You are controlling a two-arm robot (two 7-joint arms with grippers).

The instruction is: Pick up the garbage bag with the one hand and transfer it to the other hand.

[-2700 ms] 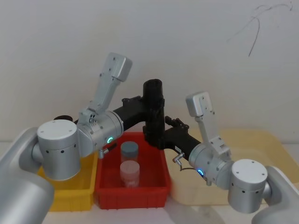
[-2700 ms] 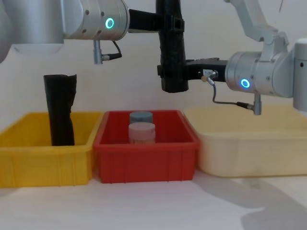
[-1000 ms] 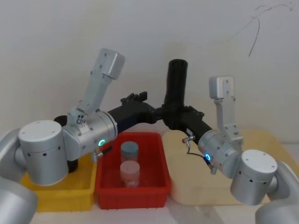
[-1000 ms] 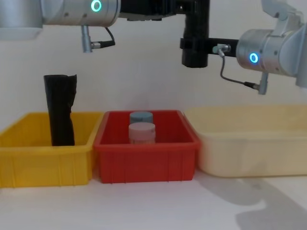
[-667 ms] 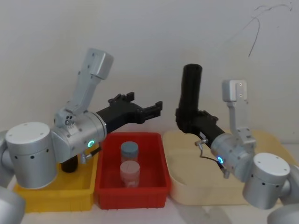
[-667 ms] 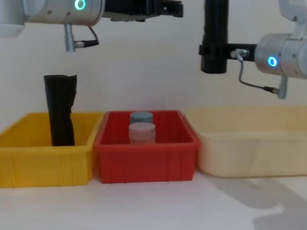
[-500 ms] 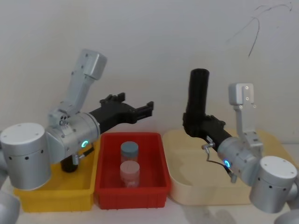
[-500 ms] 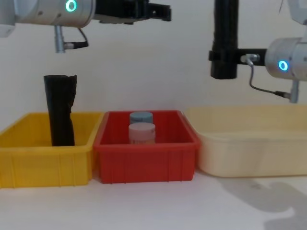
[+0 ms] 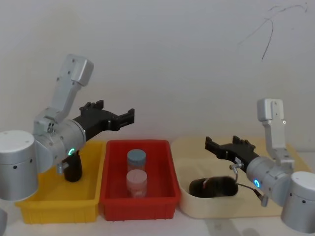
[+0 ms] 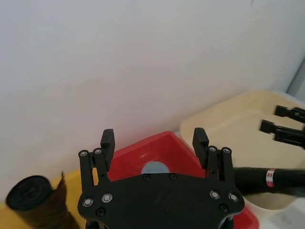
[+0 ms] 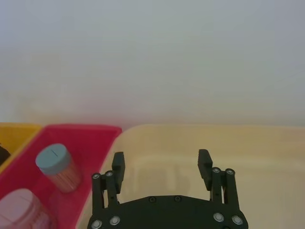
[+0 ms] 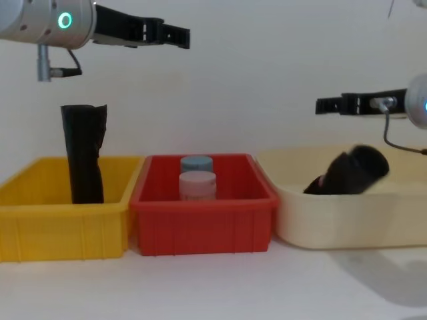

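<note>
Garbage bag point(image 9: 214, 187) down in the cream bin point(image 12: 347, 220), held by neither gripper.
You have the bag lying on its side in that bin, at 3 o'clock of the red bin point(image 12: 200, 220). The blue-lit right gripper point(image 9: 210, 146) hangs just above the bag at 12 o'clock, jaws apart and empty. The green-lit left gripper point(image 9: 129, 118) stands high at 10 o'clock of the red bin, likewise spread and empty. Judged from this, the hand-to-hand step is closed and the bag let go on the receiving side. Your next move calls for little: draw both arms clear without brushing the bin wall. Should a held bag be required, lower the right gripper and close across the roll's middle.
</note>
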